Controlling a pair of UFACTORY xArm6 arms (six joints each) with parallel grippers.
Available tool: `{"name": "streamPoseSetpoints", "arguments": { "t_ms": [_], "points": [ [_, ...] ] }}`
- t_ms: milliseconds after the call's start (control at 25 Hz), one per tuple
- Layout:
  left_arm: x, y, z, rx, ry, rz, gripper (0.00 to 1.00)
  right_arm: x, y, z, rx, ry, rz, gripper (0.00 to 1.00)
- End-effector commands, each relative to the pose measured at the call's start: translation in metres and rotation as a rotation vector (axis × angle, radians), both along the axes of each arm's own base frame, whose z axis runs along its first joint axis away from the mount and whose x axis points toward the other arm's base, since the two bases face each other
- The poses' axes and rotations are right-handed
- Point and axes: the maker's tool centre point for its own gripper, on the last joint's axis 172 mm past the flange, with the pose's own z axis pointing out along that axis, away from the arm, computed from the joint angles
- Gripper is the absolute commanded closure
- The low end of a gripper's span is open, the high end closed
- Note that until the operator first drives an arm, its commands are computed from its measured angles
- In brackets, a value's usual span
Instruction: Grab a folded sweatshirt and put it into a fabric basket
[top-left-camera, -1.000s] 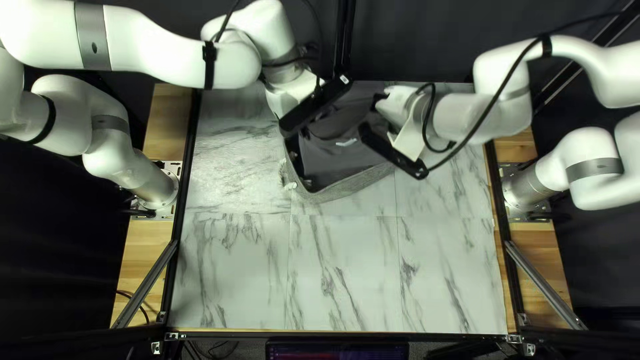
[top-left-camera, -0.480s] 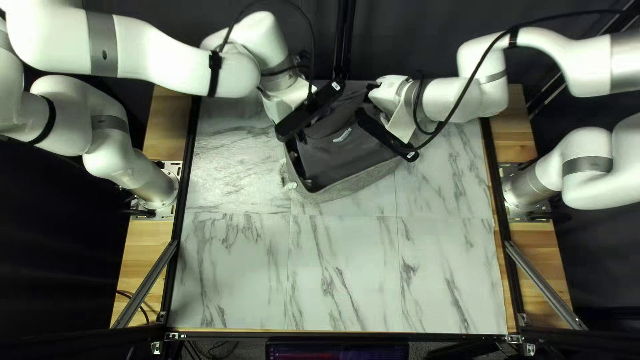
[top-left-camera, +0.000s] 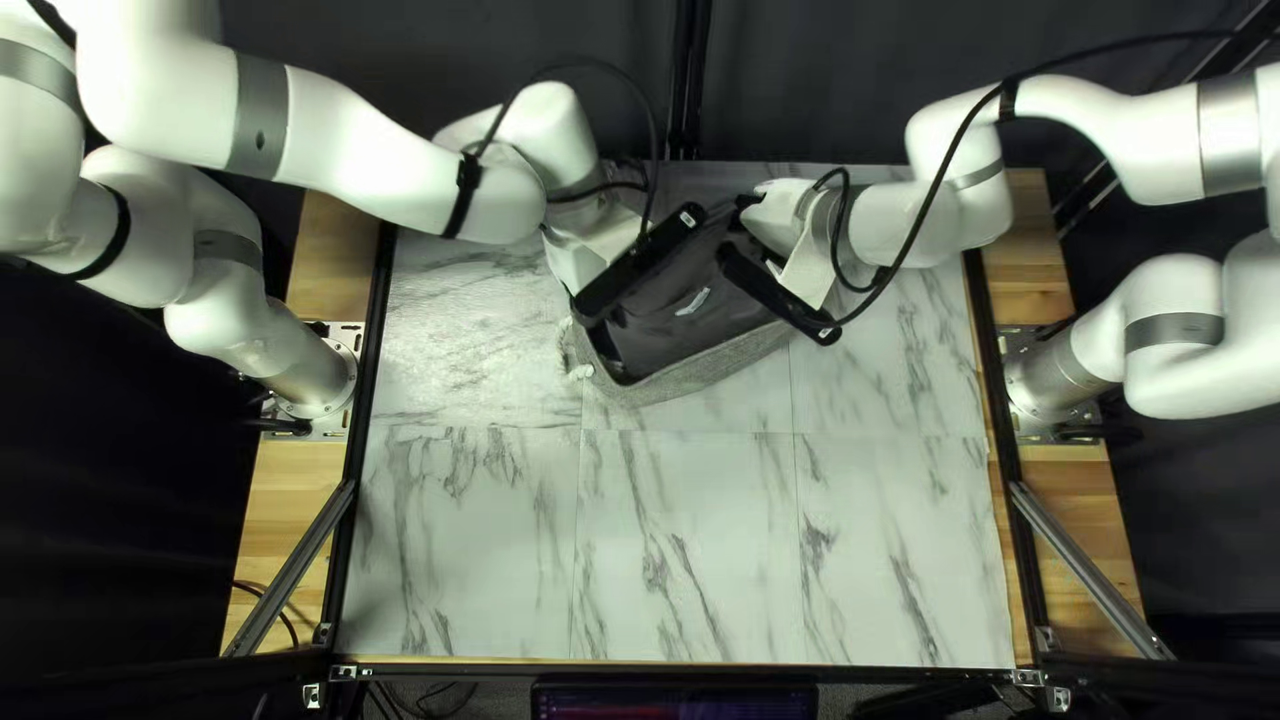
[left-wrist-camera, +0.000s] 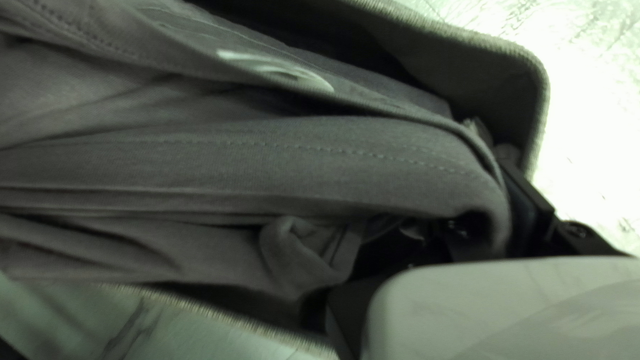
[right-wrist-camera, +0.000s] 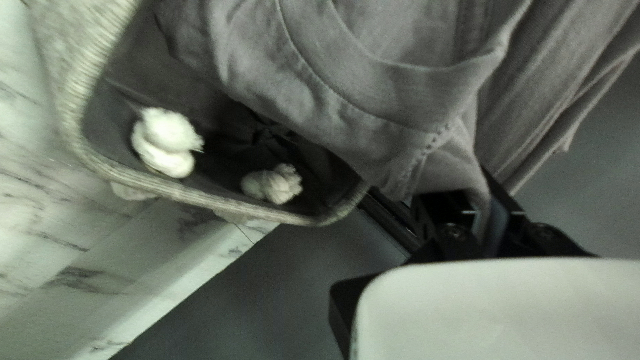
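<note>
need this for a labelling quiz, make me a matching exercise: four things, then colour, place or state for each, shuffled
1. sweatshirt
2. rope knots
3. tabletop
4. basket

A. white, against an inner wall
B. light grey, nearer the far edge than the near one
C. dark grey, gripped by the left end effector and the right end effector
D. flat, with a marble pattern

Pairs: 1-C, 2-A, 3-D, 4-B

The sweatshirt [left-wrist-camera: 267,157] runs off the left wrist view's edge; its pale mark [left-wrist-camera: 273,69] seems blurred.
</note>
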Motion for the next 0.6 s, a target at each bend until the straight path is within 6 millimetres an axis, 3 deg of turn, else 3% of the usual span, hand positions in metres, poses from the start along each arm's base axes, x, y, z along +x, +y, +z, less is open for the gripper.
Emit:
{"name": "streamPoseSetpoints", "arguments": {
  "t_ms": [40, 200, 600],
  "points": [
    [0.002, 0.0, -0.007, -0.006, -0.001, 0.01, 1.0, -0.001, 0.007, -0.015, 0.01, 0.001, 0.008, 1.0],
    [0.002, 0.003, -0.017, -0.012, -0.005, 0.029, 1.0, 0.002, 0.011, -0.031, 0.022, 0.014, 0.008, 1.0],
    [-0.003, 0.008, -0.044, -0.023, 0.012, 0.076, 1.0, 0.006, 0.001, -0.046, 0.042, 0.029, 0.003, 1.0]
  ]
}}
